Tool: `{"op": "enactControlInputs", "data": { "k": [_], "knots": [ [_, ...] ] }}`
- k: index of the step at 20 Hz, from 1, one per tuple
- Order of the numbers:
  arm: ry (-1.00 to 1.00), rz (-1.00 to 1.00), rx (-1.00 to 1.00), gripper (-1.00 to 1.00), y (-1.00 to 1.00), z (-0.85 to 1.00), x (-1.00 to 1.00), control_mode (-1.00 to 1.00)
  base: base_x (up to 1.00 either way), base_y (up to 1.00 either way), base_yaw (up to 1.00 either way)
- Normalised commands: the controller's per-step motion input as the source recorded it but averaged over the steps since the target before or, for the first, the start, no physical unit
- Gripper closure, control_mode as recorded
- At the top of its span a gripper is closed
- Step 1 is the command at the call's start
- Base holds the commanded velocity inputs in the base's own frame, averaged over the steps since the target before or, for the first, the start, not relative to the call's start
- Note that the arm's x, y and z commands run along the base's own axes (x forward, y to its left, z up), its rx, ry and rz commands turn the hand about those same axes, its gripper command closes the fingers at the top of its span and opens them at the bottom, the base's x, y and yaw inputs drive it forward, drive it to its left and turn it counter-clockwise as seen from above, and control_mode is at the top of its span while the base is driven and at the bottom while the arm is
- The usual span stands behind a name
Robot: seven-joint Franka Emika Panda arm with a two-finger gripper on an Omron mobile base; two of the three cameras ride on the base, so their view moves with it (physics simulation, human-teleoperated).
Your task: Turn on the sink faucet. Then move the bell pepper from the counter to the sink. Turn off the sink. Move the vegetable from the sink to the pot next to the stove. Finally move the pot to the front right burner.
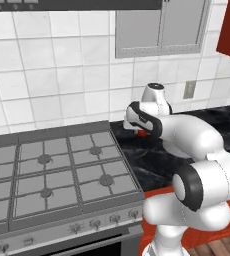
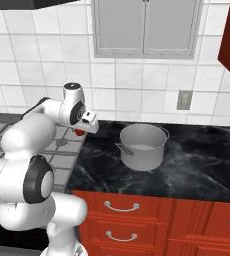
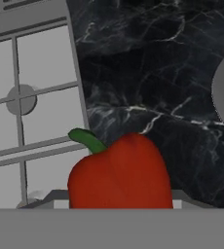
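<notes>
I had the claw (image 2: 80,131) closed around the pepper (image 3: 120,172), above the tabletop (image 2: 197,165), the pot (image 2: 143,146) at three o'clock.

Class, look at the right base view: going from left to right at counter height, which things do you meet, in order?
stove → bell pepper, held at the gripper → pot on the counter → wall outlet
</notes>
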Motion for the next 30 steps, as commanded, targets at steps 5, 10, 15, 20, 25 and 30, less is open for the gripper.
{"op": "enactControlInputs", "data": {
  "k": [5,10,15,20,25,30],
  "knots": [
    [0.00,0.00,0.00,1.00,0.00,0.00,0.00,1.00,0.37,-0.06,0.03],
    [0.00,0.00,0.00,1.00,0.00,0.00,0.00,1.00,0.10,0.00,0.02],
    [-0.03,0.01,0.00,1.00,-0.02,-0.02,-0.09,-1.00,0.00,0.00,0.01],
    [0.00,0.00,0.04,1.00,-0.49,0.00,-0.05,-1.00,0.00,0.00,0.00],
    [0.00,0.00,0.05,1.00,-0.76,0.11,0.01,-1.00,0.00,0.00,0.00],
    [0.00,0.00,0.04,1.00,-0.73,0.11,0.12,-1.00,0.00,0.00,0.00]
  ]
}}
